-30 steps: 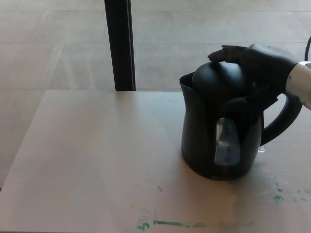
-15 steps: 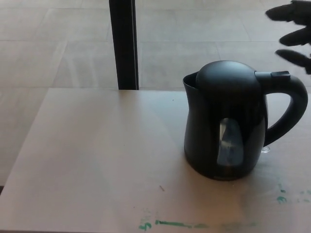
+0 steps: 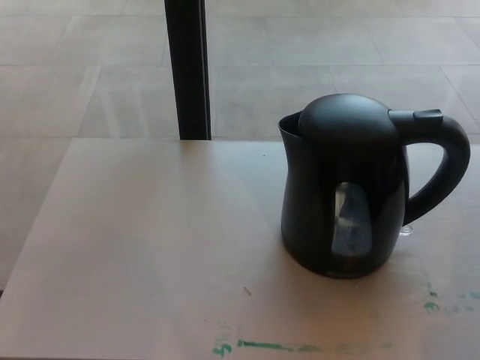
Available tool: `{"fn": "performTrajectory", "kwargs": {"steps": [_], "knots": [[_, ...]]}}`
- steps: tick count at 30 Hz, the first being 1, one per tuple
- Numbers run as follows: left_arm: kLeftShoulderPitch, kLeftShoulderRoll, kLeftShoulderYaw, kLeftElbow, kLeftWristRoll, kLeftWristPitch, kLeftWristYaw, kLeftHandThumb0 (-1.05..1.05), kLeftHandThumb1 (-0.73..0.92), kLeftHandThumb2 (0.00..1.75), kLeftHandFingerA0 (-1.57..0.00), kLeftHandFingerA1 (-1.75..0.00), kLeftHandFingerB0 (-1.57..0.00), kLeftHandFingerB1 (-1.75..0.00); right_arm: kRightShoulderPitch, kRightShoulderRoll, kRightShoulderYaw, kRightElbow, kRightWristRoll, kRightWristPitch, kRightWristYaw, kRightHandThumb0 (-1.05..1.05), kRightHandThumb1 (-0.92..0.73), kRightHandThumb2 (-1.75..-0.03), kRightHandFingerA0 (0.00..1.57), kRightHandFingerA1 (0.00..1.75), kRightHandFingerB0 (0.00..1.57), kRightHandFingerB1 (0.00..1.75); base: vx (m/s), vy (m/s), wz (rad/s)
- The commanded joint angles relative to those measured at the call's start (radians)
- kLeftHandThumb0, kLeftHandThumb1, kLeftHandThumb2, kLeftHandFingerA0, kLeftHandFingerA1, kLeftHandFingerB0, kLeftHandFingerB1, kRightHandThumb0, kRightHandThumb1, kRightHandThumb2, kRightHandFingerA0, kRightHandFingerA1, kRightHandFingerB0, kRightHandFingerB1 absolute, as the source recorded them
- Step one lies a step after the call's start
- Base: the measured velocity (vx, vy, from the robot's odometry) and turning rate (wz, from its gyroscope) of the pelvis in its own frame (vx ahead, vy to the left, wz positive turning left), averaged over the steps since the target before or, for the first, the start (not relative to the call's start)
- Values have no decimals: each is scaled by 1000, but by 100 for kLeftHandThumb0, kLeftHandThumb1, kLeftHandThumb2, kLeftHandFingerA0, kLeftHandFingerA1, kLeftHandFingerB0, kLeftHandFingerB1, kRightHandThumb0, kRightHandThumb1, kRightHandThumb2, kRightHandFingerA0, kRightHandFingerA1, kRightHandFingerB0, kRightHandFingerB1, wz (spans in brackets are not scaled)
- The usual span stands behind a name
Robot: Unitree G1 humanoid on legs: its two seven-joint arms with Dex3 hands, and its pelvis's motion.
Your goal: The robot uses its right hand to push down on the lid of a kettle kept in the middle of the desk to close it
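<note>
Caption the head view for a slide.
Black kettle with its lid down stands on the pale desk; no robot hand in view.

Kettle (image 3: 341,202) upright on desk (image 3: 150,247)

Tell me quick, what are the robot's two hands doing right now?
Left hand: not in the picture.
Right hand: not in the picture either.
Nothing is touching the kettle; its lid looks down.

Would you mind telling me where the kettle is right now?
In the head view the kettle stands on the desk, right of centre, handle pointing right, with the black post behind to its left.
</note>
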Motion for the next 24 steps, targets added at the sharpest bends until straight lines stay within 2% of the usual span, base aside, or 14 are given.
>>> {"fn": "performTrajectory", "kwargs": {"steps": [1,6,7,9,10,11,12,13,14,16,17,18,21,24], "knots": [[14,27,6,12,-8,3,2,-78,77,64,-43,-48,-33,-34,439,-1,-517,31,324,99,34,-77,-69,-62,21,52,19,39,0,0,0],[20,32,22,13,-25,17,-2,-75,76,63,-43,-48,-31,-34,553,78,-626,103,386,82,3,-72,-73,-62,15,38,16,31,0,0,0],[19,31,6,6,-9,7,0,-76,77,64,-42,-46,-32,-34,604,130,-669,127,415,62,-16,-37,-45,-103,1,51,0,49,0,0,0],[17,29,-1,3,-2,2,1,-76,77,64,-42,-46,-32,-34,626,153,-691,135,426,55,-23,-37,-45,-103,1,51,0,49,0,0,0],[19,33,3,0,-6,2,2,-76,77,64,-43,-46,-32,-33,650,190,-718,188,445,42,-52,-73,-70,-61,21,37,19,30,0,0,0],[17,33,6,2,-9,5,3,-75,78,64,-43,-48,-33,-34,664,229,-731,165,443,30,-91,-74,-72,-63,24,37,20,29,0,0,0],[16,32,8,2,-11,6,5,-76,77,64,-44,-48,-34,-34,670,244,-735,163,444,25,-98,-75,-60,-96,15,48,8,41,0,0,0],[17,29,2,6,-4,-5,9,-76,78,64,-44,-47,-33,-34,681,290,-769,190,461,11,-148,-76,-60,-96,19,48,8,41,0,0,0],[16,28,-2,10,2,-9,10,-76,78,64,-44,-46,-32,-33,690,315,-784,201,466,-1,-168,-73,-78,-65,23,35,14,25,0,0,0],[11,27,-5,13,5,-7,11,-76,78,64,-44,-46,-32,-33,702,331,-792,197,462,-12,-166,-73,-78,-65,23,35,14,25,0,0,0],[12,28,-5,7,3,-2,6,-77,77,64,-41,-46,-32,-33,708,341,-789,208,454,-27,-168,-37,-48,-106,0,49,0,50,0,0,0],[12,28,1,8,-4,3,6,-76,77,64,-42,-47,-32,-33,709,358,-796,221,458,-38,-174,-74,-77,-64,20,32,13,27,0,0,0],[15,25,12,6,-15,5,9,-75,77,64,-43,-49,-33,-34,697,404,-836,209,494,-18,-208,-78,-58,-95,17,48,9,43,0,0,0],[13,24,7,7,-8,-2,13,-74,78,64,-45,-48,-35,-35,697,419,-844,193,494,-4,-227,-77,-58,-96,18,48,9,42,0,0,0]]}}
